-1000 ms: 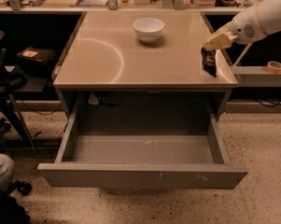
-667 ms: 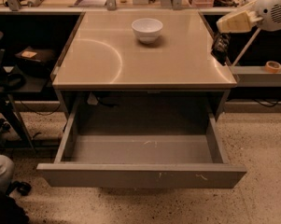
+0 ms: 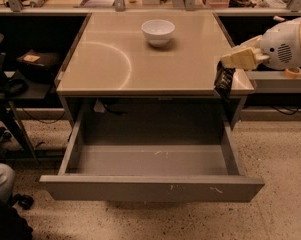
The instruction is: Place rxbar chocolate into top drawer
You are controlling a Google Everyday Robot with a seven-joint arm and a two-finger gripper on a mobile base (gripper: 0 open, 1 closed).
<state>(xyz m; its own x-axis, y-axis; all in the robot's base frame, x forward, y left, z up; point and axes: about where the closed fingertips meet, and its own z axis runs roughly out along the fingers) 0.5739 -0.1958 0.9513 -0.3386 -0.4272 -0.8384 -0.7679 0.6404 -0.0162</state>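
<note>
My gripper (image 3: pixel 231 63) reaches in from the right, its cream fingers shut on the rxbar chocolate (image 3: pixel 223 81). The black-wrapped bar hangs down from the fingers over the table's front right corner, above the right side of the drawer. The top drawer (image 3: pixel 150 188) is pulled wide open below the table front. Its grey inside shows nothing lying in it, and the front panel has small white scuffs.
A white bowl (image 3: pixel 158 31) stands at the back middle of the tan table (image 3: pixel 115 59). A shelf with a tape roll (image 3: pixel 292 73) lies right of the table. A dark chair and stand (image 3: pixel 10 84) are at the left, and a person's knee (image 3: pixel 0 181) at the bottom left.
The gripper lifted the bar off the table's right edge, swung up and right, then came forward and down to the table's front right corner. The drawer and bowl have not moved.
</note>
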